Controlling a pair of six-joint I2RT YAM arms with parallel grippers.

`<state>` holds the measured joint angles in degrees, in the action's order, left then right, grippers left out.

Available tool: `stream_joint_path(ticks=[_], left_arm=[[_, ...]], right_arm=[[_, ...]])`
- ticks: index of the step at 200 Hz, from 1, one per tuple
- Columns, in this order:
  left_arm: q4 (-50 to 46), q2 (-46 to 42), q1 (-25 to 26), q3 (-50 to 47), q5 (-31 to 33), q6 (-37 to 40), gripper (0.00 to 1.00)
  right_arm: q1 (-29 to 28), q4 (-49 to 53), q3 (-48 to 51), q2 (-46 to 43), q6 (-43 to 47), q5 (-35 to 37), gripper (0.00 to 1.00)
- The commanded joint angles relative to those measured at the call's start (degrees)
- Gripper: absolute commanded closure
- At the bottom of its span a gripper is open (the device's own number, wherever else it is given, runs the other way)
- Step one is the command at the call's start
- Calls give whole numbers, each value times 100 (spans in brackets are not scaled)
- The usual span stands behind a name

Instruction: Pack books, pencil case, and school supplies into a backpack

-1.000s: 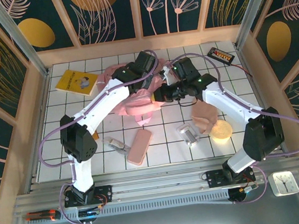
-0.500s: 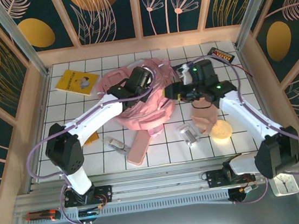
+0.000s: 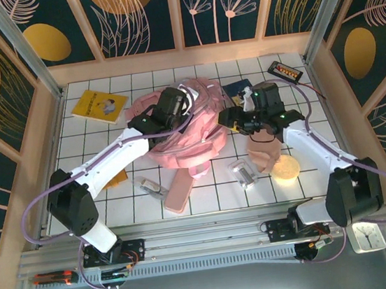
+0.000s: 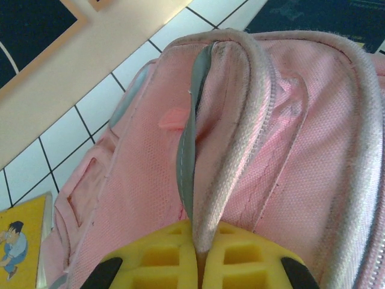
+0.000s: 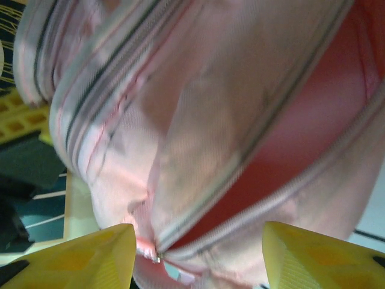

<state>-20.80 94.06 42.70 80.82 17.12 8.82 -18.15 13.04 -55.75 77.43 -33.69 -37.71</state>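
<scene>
Gaping slightly, the backpack [image 5: 198, 114] shows pink lining [image 5: 301, 150].

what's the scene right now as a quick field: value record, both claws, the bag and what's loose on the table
backpack: mid-table, between the arms
left claw: shut on its piped edge
right claw: open, at the zip opening
yellow book: on the table, far left
pencil case: on the table, near side of the backpack
</scene>
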Motion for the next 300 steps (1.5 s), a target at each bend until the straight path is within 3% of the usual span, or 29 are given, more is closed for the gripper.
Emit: stream_joint_path(ticks=[1,26,35,61,75,103,109,119,123,132,150,176,218,251,300], left_arm=[[952,-478,6,7,-132,159,100],[1022,-559,10,-74,-238,192,100],[1049,-589,9,-107,-263,217,100],[1132,-683,-26,-212,-429,313,100],[1131,-719,-100,-249,-540,313,100],[1085,-836,-331,-250,-573,193,100],[1123,-910,-383,-271,-610,115,81],[1163,-1061,-485,-316,-745,-60,33],[1168,-1128,-519,-329,-782,-132,25],[1121,-1268,-552,-351,-849,-282,20],[720,-1455,-599,-184,-893,-748,20],[-621,-1381,-669,701,-1069,-1554,26],[-2710,-636,-709,2136,-1958,-2301,32],[-3047,-455,-809,2326,-2225,-2431,45],[-3237,-205,-1000,2169,-2438,-2575,50]], right_arm=[[-106,-799,-225,328,-310,-130,42],[-194,-1160,-332,588,-507,-157,45],[-208,-1251,-345,624,-562,-117,50],[-251,-1702,-305,542,-736,33,78],[-304,-1906,-353,462,-810,162,100],[-597,-2136,-742,328,-893,484,100],[-658,-2111,-856,334,-913,581,100],[-746,-2088,-1074,371,-944,703,100],[-777,-2067,-1159,405,-954,754,100],[-841,-2004,-1342,466,-947,885,100],[-969,-1857,-1729,615,-952,1130,100],[-1123,-1655,-2215,860,-995,1433,100],[-1290,-1438,-2773,1182,-957,1696,100],[-1478,-1409,-2924,1323,-950,1732,100],[-1564,-1369,-2920,1265,-941,1846,100]])
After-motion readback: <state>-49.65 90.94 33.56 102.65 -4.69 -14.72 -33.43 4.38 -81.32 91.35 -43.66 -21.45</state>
